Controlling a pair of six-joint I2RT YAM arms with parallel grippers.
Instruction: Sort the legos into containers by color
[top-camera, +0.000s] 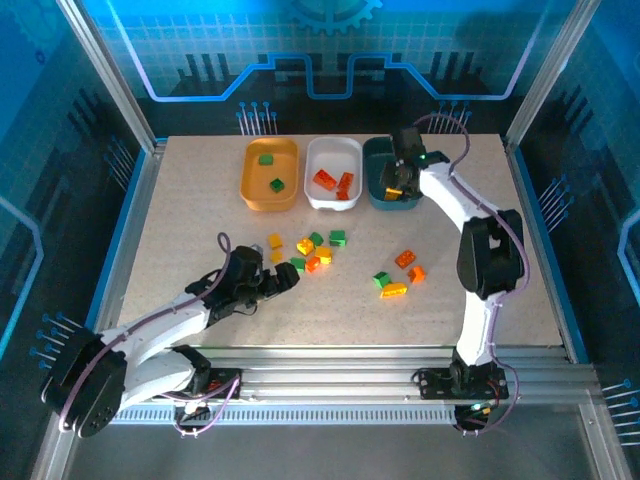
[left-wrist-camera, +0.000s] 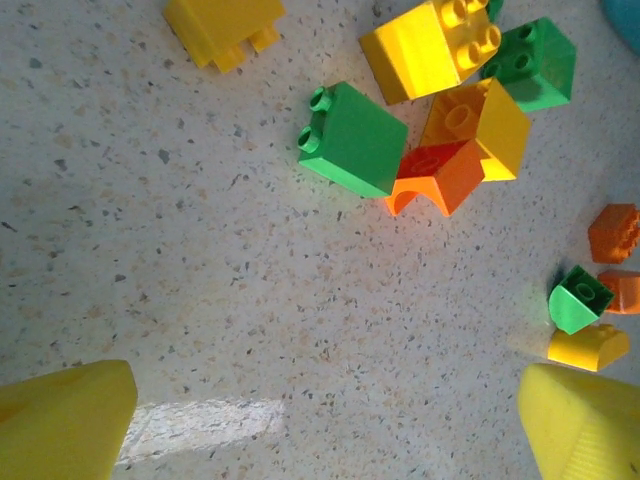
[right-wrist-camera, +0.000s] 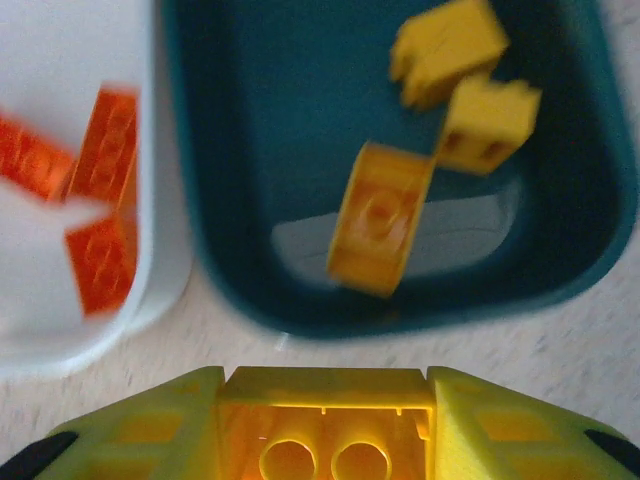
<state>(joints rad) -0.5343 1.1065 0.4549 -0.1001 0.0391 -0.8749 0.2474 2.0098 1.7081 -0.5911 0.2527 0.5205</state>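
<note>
My right gripper (right-wrist-camera: 328, 385) is partly open around a yellow lego (right-wrist-camera: 328, 425), held hollow side toward the camera over the near rim of the dark teal container (right-wrist-camera: 230, 290). Three yellow legos (right-wrist-camera: 380, 220) lie inside that container. The white container (top-camera: 312, 172) holds red-orange legos (top-camera: 325, 179), and the orange-yellow container (top-camera: 248, 182) holds two green ones (top-camera: 277, 184). My left gripper (left-wrist-camera: 325, 400) is open, low over the bare table. Just beyond it lie a green lego (left-wrist-camera: 352, 138) and a red-orange one (left-wrist-camera: 435, 178), in a loose pile with yellow and green legos.
A second loose group lies to the right of centre: two red-orange legos (top-camera: 405, 258), a green one (top-camera: 381, 279) and a yellow one (top-camera: 393, 291). Two yellow legos lie left of the pile. The three containers stand side by side along the table's far edge.
</note>
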